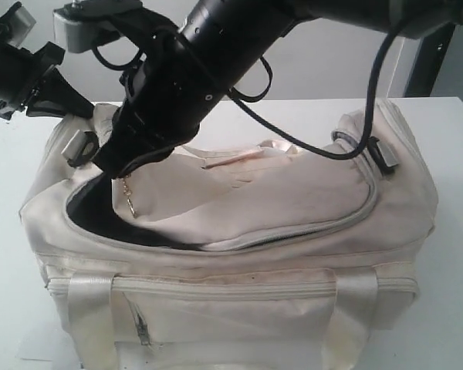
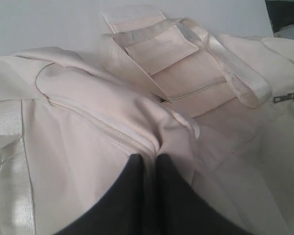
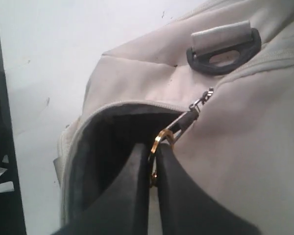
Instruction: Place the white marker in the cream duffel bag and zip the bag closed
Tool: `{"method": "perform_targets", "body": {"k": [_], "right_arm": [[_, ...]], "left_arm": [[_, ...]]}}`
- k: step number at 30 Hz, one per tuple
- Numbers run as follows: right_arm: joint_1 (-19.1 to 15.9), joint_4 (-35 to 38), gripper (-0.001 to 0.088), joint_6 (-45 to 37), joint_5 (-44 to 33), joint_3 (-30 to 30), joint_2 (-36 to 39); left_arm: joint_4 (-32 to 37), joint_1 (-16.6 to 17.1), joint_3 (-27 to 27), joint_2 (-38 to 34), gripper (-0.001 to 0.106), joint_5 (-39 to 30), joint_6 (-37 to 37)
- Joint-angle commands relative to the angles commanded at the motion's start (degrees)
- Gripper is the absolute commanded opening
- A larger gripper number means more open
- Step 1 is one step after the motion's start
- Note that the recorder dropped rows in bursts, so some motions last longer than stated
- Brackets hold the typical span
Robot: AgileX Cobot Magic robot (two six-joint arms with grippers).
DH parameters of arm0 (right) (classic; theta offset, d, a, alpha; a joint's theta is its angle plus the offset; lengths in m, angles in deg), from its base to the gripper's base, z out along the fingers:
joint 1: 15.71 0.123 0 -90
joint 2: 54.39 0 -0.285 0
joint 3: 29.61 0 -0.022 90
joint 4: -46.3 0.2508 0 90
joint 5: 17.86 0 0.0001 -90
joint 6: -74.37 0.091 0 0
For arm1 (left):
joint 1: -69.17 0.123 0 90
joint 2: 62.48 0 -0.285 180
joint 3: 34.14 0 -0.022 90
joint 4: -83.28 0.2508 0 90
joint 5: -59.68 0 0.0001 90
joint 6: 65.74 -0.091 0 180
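- If the gold pull ring slips from the right gripper, the zip run is lost. The fingers are pressed together on the ring, but it is thin and held only at the very tips.
- The left gripper is clamped on a fold of fabric at the end of the cream duffel bag, at the upper left of the exterior view. It is judged to be the anchor. Should that pinch let go, the soft bag would likely drag across the table rather than the zip slider travelling.
- A dark gap lies open along the left half of the curved flap in the exterior view, so closure is not yet done. Slack flap fabric sags beside the track and could be caught in the teeth.
- No view shows the white marker. The dark opening hides the interior, so whether the marker lies inside cannot be told. Zipping without it would fail the task.
- A black cable from the right arm loops across the bag top near the grey buckle, right of centre. A snag there is possible on a long pull.
- The surface is a plain white tabletop with a few small dark specks, and the bag stands directly on it.
- The room shows a pale wall behind and a dark upright post at the upper right.
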Motion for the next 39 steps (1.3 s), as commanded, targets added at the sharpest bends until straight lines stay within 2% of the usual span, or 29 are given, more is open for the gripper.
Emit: {"method": "perform_targets", "body": {"k": [2,4,7,8,10,12,16,20,24,27,33,35,37,39], "right_arm": [[-0.10,-1.58,0.0000,0.00,4.97,0.00,1.54],[-0.10,-1.88,0.0000,0.00,8.94,0.00,2.28],[-0.10,-1.88,0.0000,-0.49,11.65,0.00,2.55],[-0.10,-1.88,0.0000,-1.03,11.77,0.00,2.55],[-0.10,-1.88,0.0000,-1.17,11.07,0.00,2.55],[-0.10,-1.88,0.0000,-1.17,9.48,0.00,2.55],[-0.10,-1.64,0.0000,-1.28,7.82,0.00,2.55],[-0.10,-1.64,0.0000,-1.38,7.70,0.00,2.55],[-0.10,-1.64,0.0000,-1.91,7.70,0.00,2.55],[-0.10,-1.64,0.0000,-1.89,7.80,0.00,2.55],[-0.10,-0.97,0.0000,-1.89,8.43,0.00,2.55],[-0.10,0.31,0.0000,-1.89,8.43,0.00,2.55],[-0.10,2.07,0.0000,-1.89,8.43,0.00,2.55],[-0.10,3.08,0.0000,-1.89,8.43,0.00,2.31]], "left_arm": [[0.00,0.00,0.00,0.00,0.002,-1.06,-0.67],[0.00,0.00,0.00,0.00,0.009,-1.72,-1.28],[0.43,0.00,0.00,0.00,0.032,-2.62,-1.52],[0.43,0.00,0.00,0.00,0.045,-2.76,-2.17],[0.43,0.00,0.00,0.00,0.061,-2.99,-2.18],[0.43,0.00,0.00,0.00,0.070,-3.88,-2.31],[0.43,0.00,0.00,0.00,0.071,-9.20,-3.39],[0.43,-0.14,0.00,-0.11,0.071,-17.35,-6.05],[0.43,-0.22,0.00,-0.11,0.072,-21.12,-8.42],[0.71,-0.76,0.00,-0.11,0.076,-24.37,-10.05],[6.32,-2.82,0.00,-0.11,0.081,-22.83,-8.36],[5.44,-3.42,0.00,-0.11,0.076,-20.84,-8.36],[5.20,-3.87,0.00,-0.11,0.063,-20.21,-8.71],[5.20,-4.12,0.00,-0.11,0.038,-19.68,-10.08]]}}
